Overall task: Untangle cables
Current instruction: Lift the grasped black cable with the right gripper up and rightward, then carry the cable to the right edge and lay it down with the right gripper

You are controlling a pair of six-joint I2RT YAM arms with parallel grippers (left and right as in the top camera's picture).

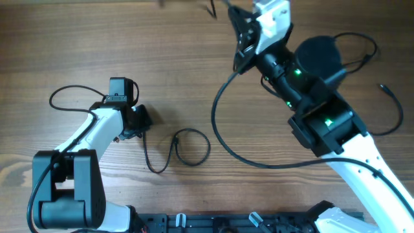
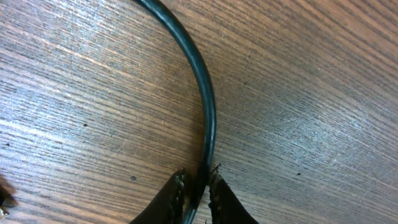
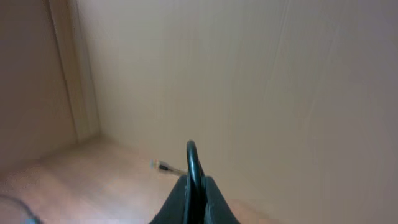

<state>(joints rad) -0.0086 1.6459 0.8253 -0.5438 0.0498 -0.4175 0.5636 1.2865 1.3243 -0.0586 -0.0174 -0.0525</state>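
Wooden table (image 1: 162, 58), left jaws part open around looped cable (image 2: 208, 106), right jaws pinching long cable (image 3: 190, 152), plug (image 3: 161, 166) beyond.

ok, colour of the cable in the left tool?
Black: a thin glossy flexible cable, best seen in the left wrist view.

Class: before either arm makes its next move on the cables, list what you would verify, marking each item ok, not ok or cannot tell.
1. Left gripper shut on the short cable: not ok.
2. Right gripper shut on the long cable: ok.
3. Short cable and long cable lie apart on the table: ok.
4. Short cable's loop free of a knot: cannot tell.
5. Long cable's far end free; it runs under the right arm: cannot tell.
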